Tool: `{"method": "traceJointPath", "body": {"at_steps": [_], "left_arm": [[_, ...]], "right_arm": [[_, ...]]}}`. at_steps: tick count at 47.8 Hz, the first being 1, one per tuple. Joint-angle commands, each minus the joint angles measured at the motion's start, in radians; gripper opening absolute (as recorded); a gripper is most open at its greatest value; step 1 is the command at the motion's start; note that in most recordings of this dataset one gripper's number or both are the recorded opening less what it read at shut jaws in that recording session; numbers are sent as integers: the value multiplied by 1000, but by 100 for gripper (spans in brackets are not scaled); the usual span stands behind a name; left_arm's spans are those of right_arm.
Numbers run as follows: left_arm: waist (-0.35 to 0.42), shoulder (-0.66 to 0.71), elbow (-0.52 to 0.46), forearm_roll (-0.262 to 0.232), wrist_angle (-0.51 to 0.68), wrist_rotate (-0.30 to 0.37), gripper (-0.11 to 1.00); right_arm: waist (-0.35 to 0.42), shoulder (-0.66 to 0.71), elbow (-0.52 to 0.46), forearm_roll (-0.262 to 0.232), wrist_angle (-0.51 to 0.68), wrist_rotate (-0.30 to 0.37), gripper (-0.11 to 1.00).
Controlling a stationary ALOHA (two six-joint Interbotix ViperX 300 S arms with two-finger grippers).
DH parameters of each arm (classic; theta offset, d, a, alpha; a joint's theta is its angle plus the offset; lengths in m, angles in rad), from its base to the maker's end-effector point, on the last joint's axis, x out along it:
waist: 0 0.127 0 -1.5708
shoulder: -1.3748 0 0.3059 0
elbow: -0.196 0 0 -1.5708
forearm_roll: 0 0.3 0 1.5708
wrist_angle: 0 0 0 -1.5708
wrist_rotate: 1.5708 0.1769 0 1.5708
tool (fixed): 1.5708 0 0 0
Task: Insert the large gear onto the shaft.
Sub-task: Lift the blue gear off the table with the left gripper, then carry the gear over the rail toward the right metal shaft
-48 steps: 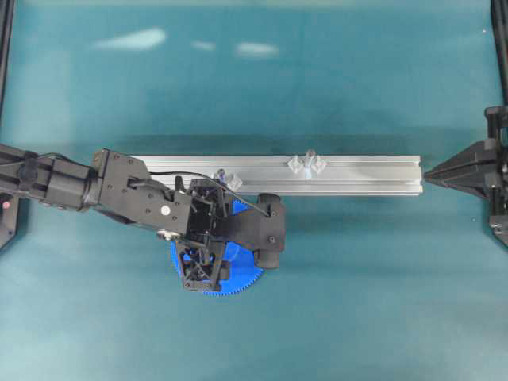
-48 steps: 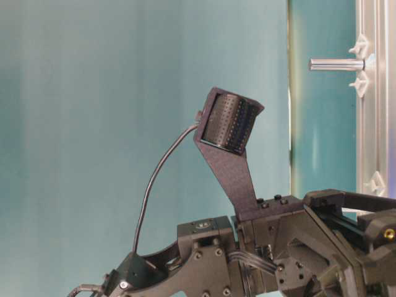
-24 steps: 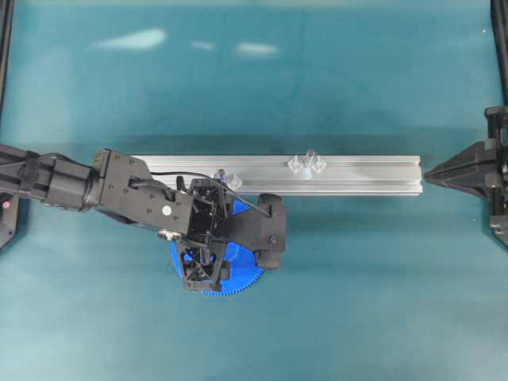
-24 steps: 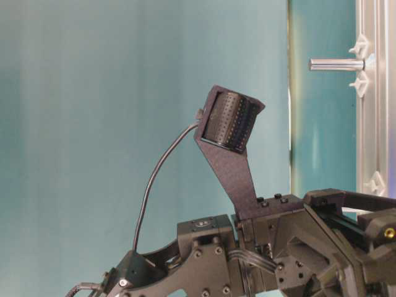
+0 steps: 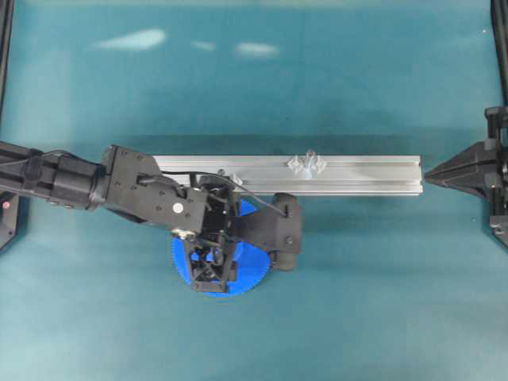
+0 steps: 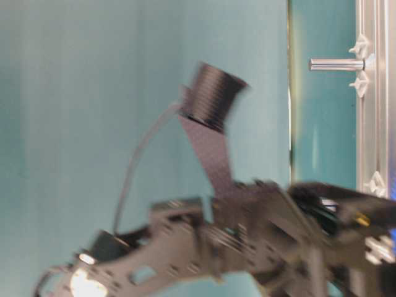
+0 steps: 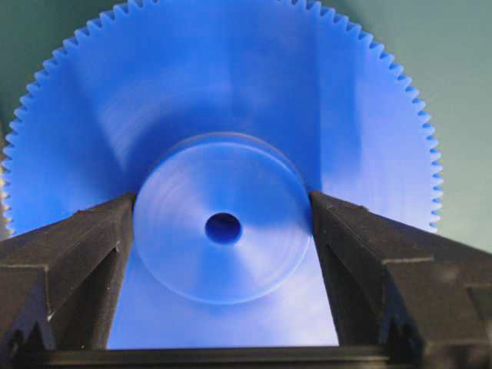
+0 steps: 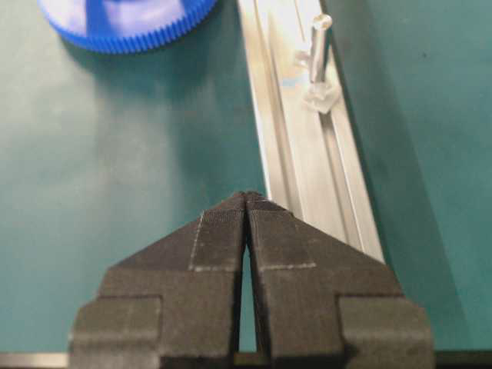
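Observation:
The large gear [image 5: 255,276] is a bright-blue toothed disc held just above the teal table, just in front of the rail. My left gripper [image 5: 213,266] points down over it. In the left wrist view the gear [image 7: 223,84] fills the frame. Both fingers of my left gripper [image 7: 221,200] press against opposite sides of its raised hub [image 7: 223,261]. The shaft [image 5: 309,159] is a small silver metal upright pin on the rail, to the right of the gear; its metal post [image 8: 317,46] also shows in the right wrist view. My right gripper [image 5: 430,172] rests shut at the rail's right end.
A long grooved aluminium rail [image 5: 373,175] lies across the middle of the table. A second clear fitting [image 5: 236,179] sits on it near my left wrist. Dark frame posts [image 5: 6,48] stand at the left and right edges.
My left arm has shifted a little to the right over the gear, and the table-level view shows it blurred in motion. The gear has risen with my left gripper. The right arm is still.

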Motion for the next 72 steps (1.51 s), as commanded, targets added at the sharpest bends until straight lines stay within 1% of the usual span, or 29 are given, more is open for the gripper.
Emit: {"method": "traceJointPath", "body": {"at_steps": [1,11,20,26,40,49,62,72], "left_arm": [[8,-48,-61,2,18,3,76],[26,-54,-110,2,80,11,76],[54,-69,-156,3,114,60,76],[63,-67,-206,2,166,97,76],[81,-57,-324,2,242,132,76],[83,-44,-397,2,322,152,76],[94,-20,-511,2,402,187,76],[106,5,-581,2,454,229,76]], "right_arm": [[-2,6,-9,0,-5,11,6],[-2,6,-9,0,-5,9,6],[-3,6,-9,2,-5,11,6],[-3,6,-8,2,-5,11,6],[-3,6,2,2,-15,11,6],[-3,6,2,2,-15,11,6],[-3,5,5,2,-17,11,6],[-3,-6,8,2,-17,11,6]]}}
